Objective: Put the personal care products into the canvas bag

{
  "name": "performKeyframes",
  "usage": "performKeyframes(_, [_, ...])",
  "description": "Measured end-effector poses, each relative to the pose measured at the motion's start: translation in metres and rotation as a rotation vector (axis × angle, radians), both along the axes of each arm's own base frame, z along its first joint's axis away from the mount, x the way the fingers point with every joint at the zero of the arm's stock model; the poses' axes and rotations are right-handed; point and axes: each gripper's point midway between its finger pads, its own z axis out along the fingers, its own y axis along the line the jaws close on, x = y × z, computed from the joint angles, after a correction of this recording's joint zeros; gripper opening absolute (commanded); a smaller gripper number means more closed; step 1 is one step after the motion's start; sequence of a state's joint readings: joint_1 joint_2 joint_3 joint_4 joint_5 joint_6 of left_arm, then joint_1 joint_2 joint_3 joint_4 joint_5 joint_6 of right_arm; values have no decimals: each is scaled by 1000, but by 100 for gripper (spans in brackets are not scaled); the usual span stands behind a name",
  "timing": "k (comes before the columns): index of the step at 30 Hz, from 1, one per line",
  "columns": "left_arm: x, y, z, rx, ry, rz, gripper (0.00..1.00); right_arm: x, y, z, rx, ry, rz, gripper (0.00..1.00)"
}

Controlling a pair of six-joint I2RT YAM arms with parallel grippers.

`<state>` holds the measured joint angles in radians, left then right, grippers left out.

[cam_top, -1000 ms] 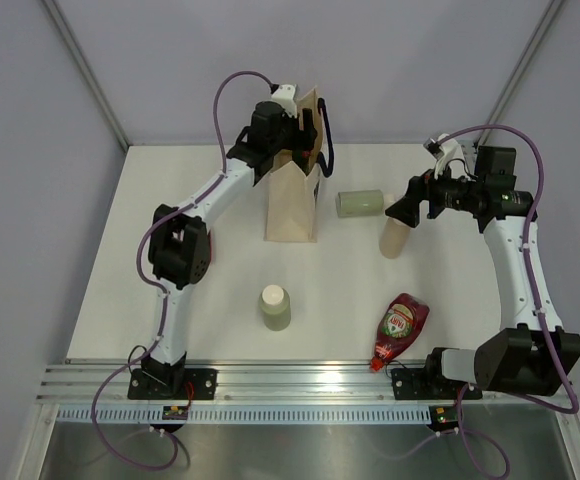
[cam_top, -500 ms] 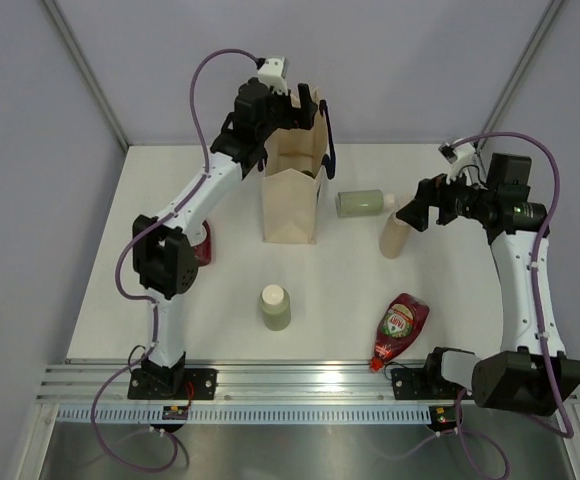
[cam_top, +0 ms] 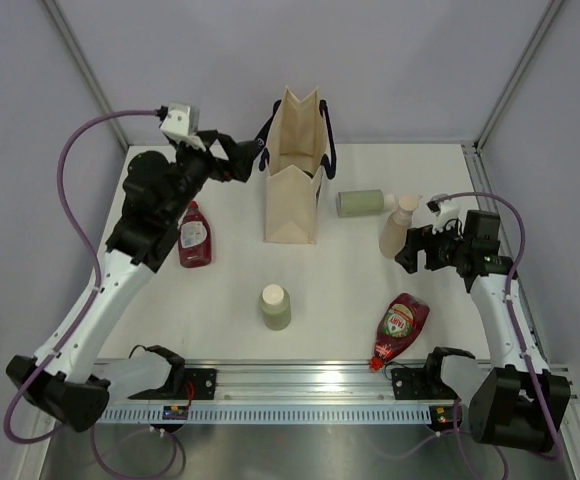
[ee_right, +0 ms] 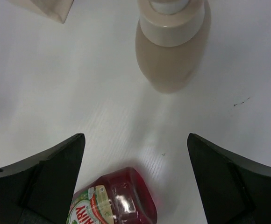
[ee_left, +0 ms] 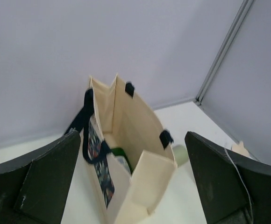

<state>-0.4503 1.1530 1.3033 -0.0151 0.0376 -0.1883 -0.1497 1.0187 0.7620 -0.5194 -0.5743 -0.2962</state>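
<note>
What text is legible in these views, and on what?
"IRY": end of a word on the label of the red bottle by the right arm, right wrist view; the rest is cut off.
Label of the red bottle by the left arm: too small to read.
Bag: patterned side panel, no legible words.

The left claw [cam_top: 242,163] now hangs clear of the canvas bag [cam_top: 292,205], which stands just ahead of it, jaws spread wider. The right claw [cam_top: 411,251] sits back toward its base, the beige bottle [cam_top: 395,236] just ahead.
</note>
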Motion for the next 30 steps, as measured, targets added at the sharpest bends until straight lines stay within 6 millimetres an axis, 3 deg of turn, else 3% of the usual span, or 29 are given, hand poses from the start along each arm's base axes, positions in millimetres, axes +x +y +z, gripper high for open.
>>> performKeyframes(2, [-11, 7, -26, 5, 45, 12, 99, 8, -2, -10, -22, -16, -29, 99])
performKeyframes(6, [-29, 21, -91, 15, 177, 45, 99, 38, 3, -12, -35, -81, -69, 100])
performKeyframes(9, [-38, 28, -116, 3, 236, 68, 99, 63, 4, -21, -30, -87, -140, 100])
performKeyframes(13, [-51, 37, -122, -36, 253, 93, 99, 87, 2, -46, -44, -47, -245, 99])
performKeyframes(15, [-56, 40, -119, -57, 249, 99, 99, 95, 2, -49, -50, -59, -272, 99])
performKeyframes(20, [-62, 44, -117, -96, 250, 109, 99, 111, 1, -36, -47, -136, -311, 86])
performKeyframes(30, [-61, 41, -144, -98, 326, 110, 99, 129, -3, -27, -49, -233, -330, 69])
